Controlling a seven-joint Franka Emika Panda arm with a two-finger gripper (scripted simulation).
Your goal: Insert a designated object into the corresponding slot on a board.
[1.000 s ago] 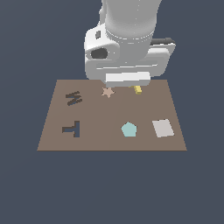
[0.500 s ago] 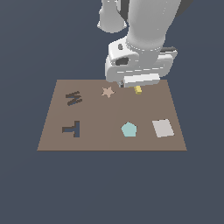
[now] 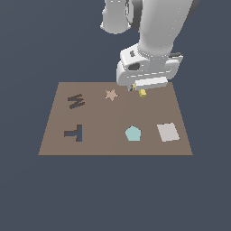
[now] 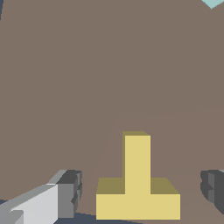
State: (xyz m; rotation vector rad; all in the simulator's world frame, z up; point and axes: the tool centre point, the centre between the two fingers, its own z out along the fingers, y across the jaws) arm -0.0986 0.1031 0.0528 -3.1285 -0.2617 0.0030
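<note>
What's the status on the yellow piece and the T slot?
Fingers open, straddling the yellow T block, not gripping. Block on the board, far from the T slot. Nothing blocking.

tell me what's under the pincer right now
A yellow T-shaped block sits between the open pincer fingers, lying on the brown board. In the exterior view the arm covers most of the block; only a yellow corner shows.

In the exterior view the arm's housing hides the tool (image 3: 137, 90) and most of the yellow block (image 3: 142, 93) beneath it. In the wrist view the picture's edge cuts off both fingers (image 4: 65, 194) and all but a corner of the light-blue pentagon (image 4: 213, 3); the fingers do not touch the block.
</note>
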